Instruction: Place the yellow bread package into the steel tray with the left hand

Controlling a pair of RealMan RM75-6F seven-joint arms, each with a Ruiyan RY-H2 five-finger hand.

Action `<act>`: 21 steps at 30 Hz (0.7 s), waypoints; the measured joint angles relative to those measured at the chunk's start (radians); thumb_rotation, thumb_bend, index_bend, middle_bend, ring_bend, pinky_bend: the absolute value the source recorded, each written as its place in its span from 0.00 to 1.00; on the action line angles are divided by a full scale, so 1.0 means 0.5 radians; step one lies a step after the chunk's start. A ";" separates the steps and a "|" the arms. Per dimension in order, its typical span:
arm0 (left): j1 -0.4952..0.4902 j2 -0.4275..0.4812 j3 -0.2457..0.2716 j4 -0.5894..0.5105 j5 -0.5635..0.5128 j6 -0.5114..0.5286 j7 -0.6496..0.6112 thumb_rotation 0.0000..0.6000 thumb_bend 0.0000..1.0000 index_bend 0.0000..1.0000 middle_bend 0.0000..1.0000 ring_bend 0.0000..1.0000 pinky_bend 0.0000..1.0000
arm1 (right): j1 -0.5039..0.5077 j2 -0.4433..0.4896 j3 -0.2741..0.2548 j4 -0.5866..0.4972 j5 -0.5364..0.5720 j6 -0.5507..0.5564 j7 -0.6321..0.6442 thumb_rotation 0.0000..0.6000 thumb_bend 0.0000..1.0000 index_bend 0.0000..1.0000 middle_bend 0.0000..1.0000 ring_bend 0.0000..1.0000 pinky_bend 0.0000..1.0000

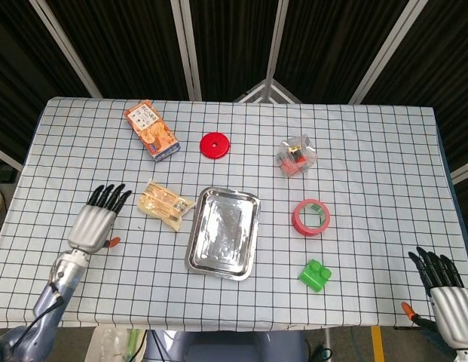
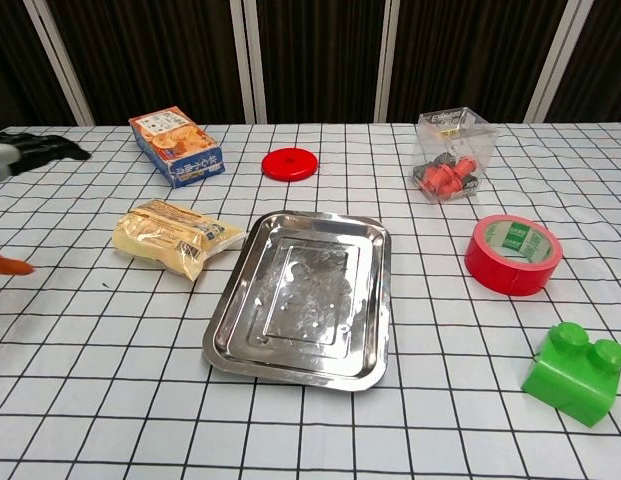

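The yellow bread package (image 1: 165,204) (image 2: 175,237) lies flat on the checked cloth, just left of the steel tray (image 1: 200,255) (image 2: 226,335), which holds nothing. My left hand (image 1: 98,219) hovers over the table to the left of the package, fingers straight and apart, holding nothing; its dark fingers and orange thumb tip enter the chest view at the left edge. My right hand (image 1: 445,288) stays low at the table's front right corner, fingers spread and empty.
An orange snack box (image 1: 151,130) and a red disc (image 1: 215,145) lie at the back. A clear box of red parts (image 1: 297,155), a red tape roll (image 1: 311,217) and a green brick (image 1: 314,274) sit right of the tray.
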 measured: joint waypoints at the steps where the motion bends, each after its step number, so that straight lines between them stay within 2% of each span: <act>1: -0.045 -0.044 -0.019 0.030 -0.041 -0.044 0.032 1.00 0.17 0.00 0.00 0.00 0.01 | 0.007 0.005 0.010 0.003 0.034 -0.017 0.019 1.00 0.30 0.00 0.00 0.00 0.00; 6: -0.296 -0.319 -0.091 0.264 -0.299 -0.210 0.235 1.00 0.17 0.00 0.00 0.00 0.01 | 0.056 0.035 0.076 0.033 0.218 -0.138 0.138 1.00 0.30 0.00 0.00 0.00 0.00; 10: -0.431 -0.470 -0.096 0.442 -0.433 -0.297 0.321 1.00 0.17 0.00 0.00 0.00 0.01 | 0.080 0.044 0.106 0.051 0.281 -0.183 0.163 1.00 0.30 0.00 0.00 0.00 0.00; 14: -0.520 -0.566 -0.082 0.584 -0.507 -0.322 0.361 1.00 0.26 0.00 0.01 0.03 0.02 | 0.094 0.044 0.108 0.053 0.297 -0.218 0.162 1.00 0.30 0.00 0.00 0.00 0.00; 16: -0.551 -0.588 -0.077 0.616 -0.548 -0.328 0.381 1.00 0.33 0.02 0.10 0.12 0.07 | 0.098 0.045 0.109 0.053 0.311 -0.229 0.163 1.00 0.30 0.00 0.00 0.00 0.00; 18: -0.576 -0.611 -0.071 0.634 -0.571 -0.311 0.397 1.00 0.37 0.08 0.25 0.26 0.15 | 0.101 0.045 0.114 0.052 0.326 -0.234 0.158 1.00 0.30 0.00 0.00 0.00 0.00; 21: -0.592 -0.628 -0.060 0.655 -0.572 -0.269 0.390 1.00 0.39 0.15 0.34 0.34 0.19 | 0.101 0.044 0.118 0.048 0.334 -0.232 0.147 1.00 0.30 0.00 0.00 0.00 0.00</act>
